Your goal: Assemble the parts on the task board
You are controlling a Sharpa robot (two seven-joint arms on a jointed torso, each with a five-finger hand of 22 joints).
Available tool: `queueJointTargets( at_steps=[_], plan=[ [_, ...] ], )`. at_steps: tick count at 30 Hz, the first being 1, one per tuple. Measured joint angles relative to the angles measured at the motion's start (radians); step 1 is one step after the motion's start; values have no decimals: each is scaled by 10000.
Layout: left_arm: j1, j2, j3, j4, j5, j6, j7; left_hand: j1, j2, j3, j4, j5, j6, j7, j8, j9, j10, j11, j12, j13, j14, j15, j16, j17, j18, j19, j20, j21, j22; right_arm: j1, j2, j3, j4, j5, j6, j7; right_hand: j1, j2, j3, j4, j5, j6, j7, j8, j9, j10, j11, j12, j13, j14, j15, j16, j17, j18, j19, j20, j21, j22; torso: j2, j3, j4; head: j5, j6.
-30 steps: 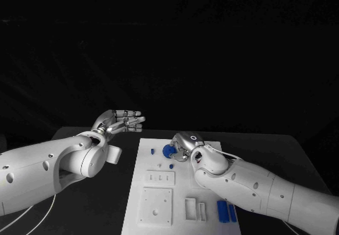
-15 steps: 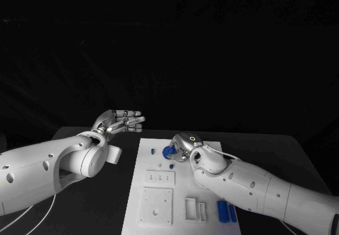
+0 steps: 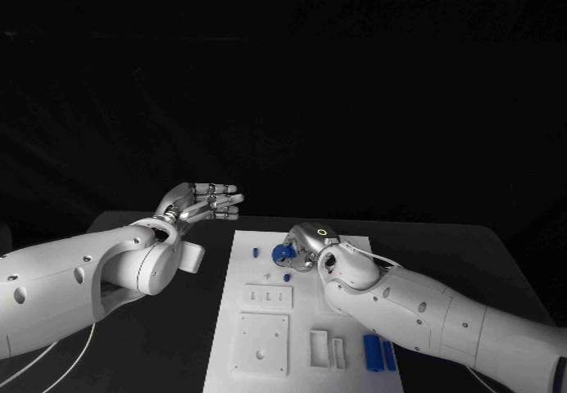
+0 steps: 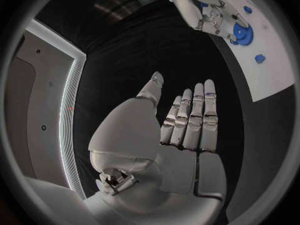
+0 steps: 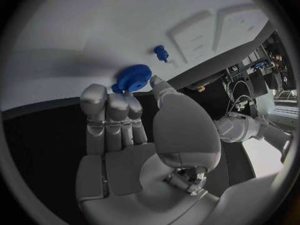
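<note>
The white task board [image 3: 283, 323] lies in the middle of the black table. A blue gear [image 3: 283, 254] sits at the board's far end. My right hand [image 3: 310, 243] is on it, thumb and fingertips [image 5: 119, 96] pinching the rim of the gear [image 5: 134, 77]. A small blue peg [image 3: 256, 253] lies left of the gear, and another small blue piece [image 3: 288, 278] lies just nearer than it. Two blue bars [image 3: 377, 353] rest at the board's near right corner. My left hand [image 3: 201, 202] hovers over the table left of the board, fingers straight and together, holding nothing.
Raised white blocks with slots [image 3: 269, 296] and a square plate [image 3: 261, 344] stand on the near half of the board. The left wrist view shows the right hand [image 4: 206, 12] by the gear [image 4: 242, 34]. Bare black table [image 3: 460, 254] flanks the board.
My right hand has edged slightly lower onto the gear. The left hand has not moved.
</note>
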Motion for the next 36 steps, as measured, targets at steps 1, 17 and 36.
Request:
queueJointTargets(
  at_steps=[1,17,36],
  plan=[
    [0,0,0,0,0,1,-1,0,0,0,0,0,0,0,0,0,0,0,0,0,0,0,0,0,0,0,0,0,0,0,-30,-2,21,20,6,4,-29,-29,0,0,0,0,0,0,0,0,0,0,0,0,0,0,0,0,0,0,0,0,0,0,-1,5,0],
    [0,-56,0,3,-1,7,-4,0,0,0,0,0,-36,36,0,0,-64,12,0,0,2,-2,0,0,0,0,0,0,0,-52,-650,-13,393,214,12,20,-38,-39,-183,290,271,2,-2,10,7,0,0,0,0,0,0,0,21,0,0,0,0,-1,0,19,-20,22,-35],
    [-2,-245,-4,-2,-1,11,-5,0,0,0,0,0,-36,36,0,0,-62,14,0,0,4,-4,0,0,0,0,0,0,0,-65,-2602,736,1678,1540,-844,866,509,80,306,-1167,207,110,1,10,6,0,0,0,15,1,0,-30,-1,0,0,0,0,-2,-24,58,-105,-21,94]
  ],
)
